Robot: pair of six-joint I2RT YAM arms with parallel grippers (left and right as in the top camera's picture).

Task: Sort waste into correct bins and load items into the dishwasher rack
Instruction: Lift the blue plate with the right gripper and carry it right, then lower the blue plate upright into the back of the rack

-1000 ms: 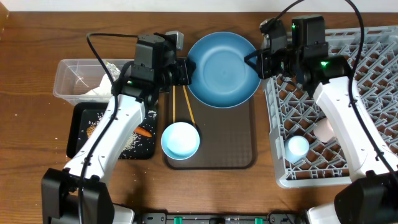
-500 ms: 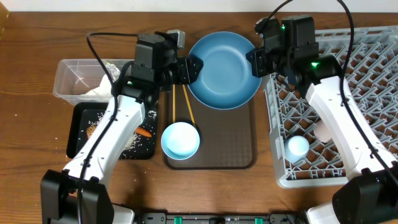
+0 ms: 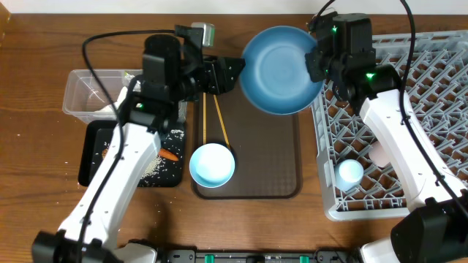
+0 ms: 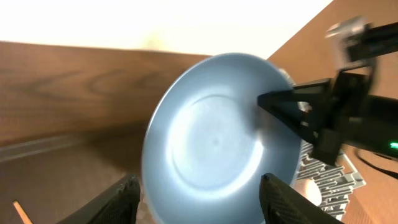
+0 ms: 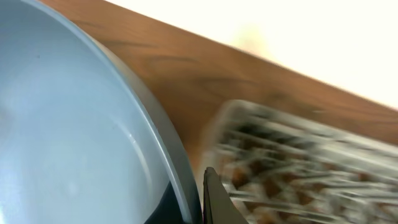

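Observation:
The large blue plate point(image 3: 281, 69) is lifted and tilted between the brown serving tray and the dishwasher rack point(image 3: 409, 109). My right gripper point(image 3: 316, 64) is shut on its right rim; in the right wrist view the rim point(image 5: 177, 162) sits clamped by the dark finger point(image 5: 214, 199). My left gripper point(image 3: 232, 71) stands open just left of the plate, its fingers point(image 4: 121, 199) spread wide in front of the plate point(image 4: 217, 137) without gripping it. The chopsticks point(image 3: 217, 120) and the bowl point(image 3: 212, 164) lie on the serving tray.
A light-blue cup point(image 3: 349, 173) and a pink cup point(image 3: 380, 153) sit in the rack. The clear tub point(image 3: 88, 88) holds a white napkin. The black tray point(image 3: 131, 157) holds rice grains and a carrot point(image 3: 170, 155). The brown serving tray point(image 3: 270, 175) lies mid-table.
My left gripper opened and let go of the plate's left rim. My right gripper closed on the right rim and carried the plate up and rightward, toward the rack.

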